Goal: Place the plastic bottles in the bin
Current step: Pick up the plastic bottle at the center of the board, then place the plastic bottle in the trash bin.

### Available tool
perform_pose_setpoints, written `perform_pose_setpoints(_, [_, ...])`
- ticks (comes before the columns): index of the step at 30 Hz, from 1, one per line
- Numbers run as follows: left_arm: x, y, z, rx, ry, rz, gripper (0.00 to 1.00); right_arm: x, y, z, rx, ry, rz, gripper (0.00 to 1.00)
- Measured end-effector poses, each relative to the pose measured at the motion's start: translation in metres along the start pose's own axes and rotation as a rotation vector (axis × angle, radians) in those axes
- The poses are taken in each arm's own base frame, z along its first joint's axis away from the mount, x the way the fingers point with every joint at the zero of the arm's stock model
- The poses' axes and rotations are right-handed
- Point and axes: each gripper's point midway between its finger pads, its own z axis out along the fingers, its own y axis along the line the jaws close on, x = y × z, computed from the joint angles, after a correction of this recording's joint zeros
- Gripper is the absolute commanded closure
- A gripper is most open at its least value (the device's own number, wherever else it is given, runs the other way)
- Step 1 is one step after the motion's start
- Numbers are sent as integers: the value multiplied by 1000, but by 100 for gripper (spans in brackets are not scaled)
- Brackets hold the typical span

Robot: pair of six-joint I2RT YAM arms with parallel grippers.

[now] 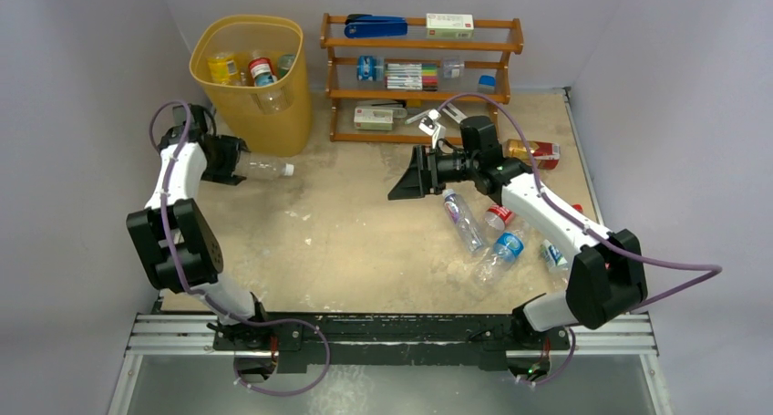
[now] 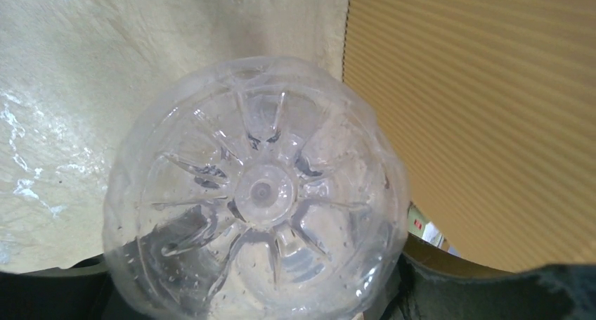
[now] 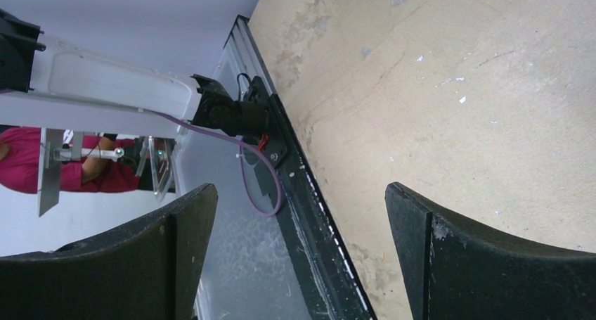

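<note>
My left gripper (image 1: 235, 163) is shut on a clear plastic bottle (image 1: 264, 168), held sideways just in front of the yellow-orange bin (image 1: 266, 123). In the left wrist view the bottle's ribbed base (image 2: 260, 193) fills the space between my dark fingers (image 2: 492, 292), and the bin's ribbed wall (image 2: 485, 102) is close on the right. Other bottles (image 1: 260, 70) lie inside the bin. My right gripper (image 1: 407, 174) hangs open and empty over the middle of the table, its jaws wide apart (image 3: 301, 253). Several bottles (image 1: 463, 220) lie on the table under the right arm.
A brown wooden shelf rack (image 1: 419, 94) with boxes, pens and a blue stapler stands at the back, right of the bin. An orange bottle with a red label (image 1: 536, 150) lies beside the rack's right end. Grey walls close in on the left, right and back.
</note>
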Motion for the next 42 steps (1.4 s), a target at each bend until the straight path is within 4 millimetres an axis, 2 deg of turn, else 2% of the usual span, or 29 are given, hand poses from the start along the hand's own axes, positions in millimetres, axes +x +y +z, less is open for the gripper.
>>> perform_pose_setpoints(6, [22, -2, -26, 114, 62, 64, 37, 0, -1, 0, 8, -1, 6, 8])
perform_pose_setpoints(15, [39, -57, -82, 415, 124, 150, 37, 1, -3, 0, 19, -1, 13, 9])
perform_pose_setpoints(19, [40, -92, -122, 571, 122, 175, 37, 1, -4, 0, 21, 0, 15, 9])
perform_pose_setpoints(25, [35, -149, -201, 823, 86, 204, 38, 2, -1, -1, 19, -1, 16, 9])
perform_pose_setpoints(30, [26, -187, -264, 997, 37, 230, 38, 1, 1, -2, 17, -3, 15, 9])
perform_pose_setpoints(33, [19, -209, -289, 1085, -3, 250, 38, 3, 1, -1, 17, 0, 17, 9])
perform_pose_setpoints(35, [13, -223, -296, 1126, -30, 256, 38, 4, 1, -2, 18, 1, 22, 9])
perform_pose_setpoints(37, [6, -235, -294, 1148, -58, 256, 38, 5, 1, -2, 19, 0, 24, 9])
perform_pose_setpoints(42, [-13, -257, -264, 1135, -120, 244, 38, 4, 5, -5, 18, -9, 14, 8])
